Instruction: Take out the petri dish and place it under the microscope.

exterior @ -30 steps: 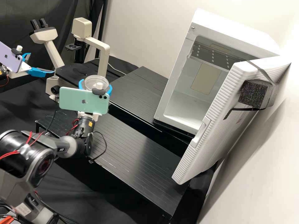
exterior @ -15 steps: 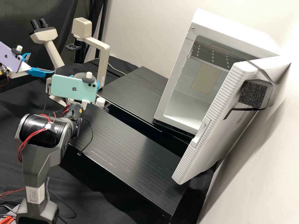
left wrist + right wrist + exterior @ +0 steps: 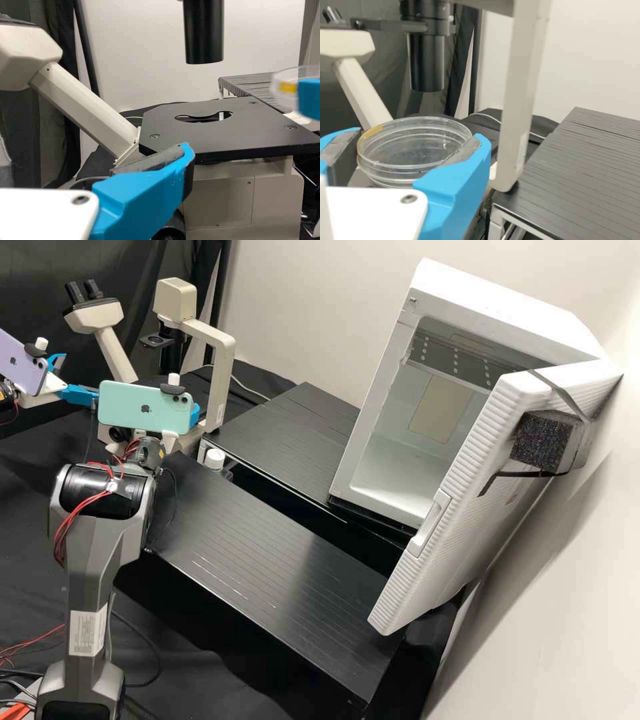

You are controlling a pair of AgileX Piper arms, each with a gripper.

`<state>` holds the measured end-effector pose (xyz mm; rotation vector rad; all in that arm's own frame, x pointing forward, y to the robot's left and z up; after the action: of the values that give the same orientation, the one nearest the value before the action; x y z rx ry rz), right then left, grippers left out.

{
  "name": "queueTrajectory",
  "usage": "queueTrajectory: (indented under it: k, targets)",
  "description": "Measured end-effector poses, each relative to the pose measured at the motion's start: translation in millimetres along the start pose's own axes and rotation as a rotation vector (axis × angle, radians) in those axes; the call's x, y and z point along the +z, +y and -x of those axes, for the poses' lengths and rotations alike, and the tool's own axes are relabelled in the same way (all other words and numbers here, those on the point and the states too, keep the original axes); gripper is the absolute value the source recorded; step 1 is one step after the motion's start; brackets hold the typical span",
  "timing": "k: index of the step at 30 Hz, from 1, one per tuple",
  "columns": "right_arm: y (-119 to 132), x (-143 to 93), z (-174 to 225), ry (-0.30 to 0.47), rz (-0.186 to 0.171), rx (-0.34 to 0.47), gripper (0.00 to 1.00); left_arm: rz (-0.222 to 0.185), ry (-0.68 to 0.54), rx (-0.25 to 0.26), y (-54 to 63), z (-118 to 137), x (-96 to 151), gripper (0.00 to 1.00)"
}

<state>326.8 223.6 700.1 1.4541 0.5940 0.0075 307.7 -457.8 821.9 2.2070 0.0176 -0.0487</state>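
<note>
In the high view, the left claw [image 3: 83, 375] is over by the microscope [image 3: 175, 301], its two blue fingers apart, with a lilac phone [image 3: 21, 363] mounted behind them. The right claw [image 3: 195, 415] is at the microscope too, mostly hidden behind a mint-green phone [image 3: 143, 408] on its own arm. Nearer the camera lies a black, slatted worktop [image 3: 267, 553], and well apart from the microscope is a white cabinet [image 3: 500, 320] with its door [image 3: 453, 500] wide open (a dark foam block [image 3: 543, 443] is strapped to that door). In the left wrist view, one blue finger [image 3: 145, 195] of the left claw is near the microscope's flat black stage [image 3: 250, 120], which has a cut-out in it, and a black tube [image 3: 204, 32] hangs above. The clear petri dish [image 3: 280, 95] is cut off by the picture's edge, a blue finger of the right claw in front of it. In the right wrist view, the right claw [image 3: 417, 134] is clamped on that same round dish, a dark-padded finger on either side, near the microscope's pale upright [image 3: 517, 100]. A yellow mark [image 3: 371, 132] sits on the dish's rim.
</note>
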Motion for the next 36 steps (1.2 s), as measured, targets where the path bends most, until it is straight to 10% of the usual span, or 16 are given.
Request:
queueTrajectory:
  k: [36]
  targets:
    - [-28.3,-6.7,-93.3,-0.101,0.092,-0.036,0.0,0.0,0.0,0.0,0.0,0.0,0.0,1.0]
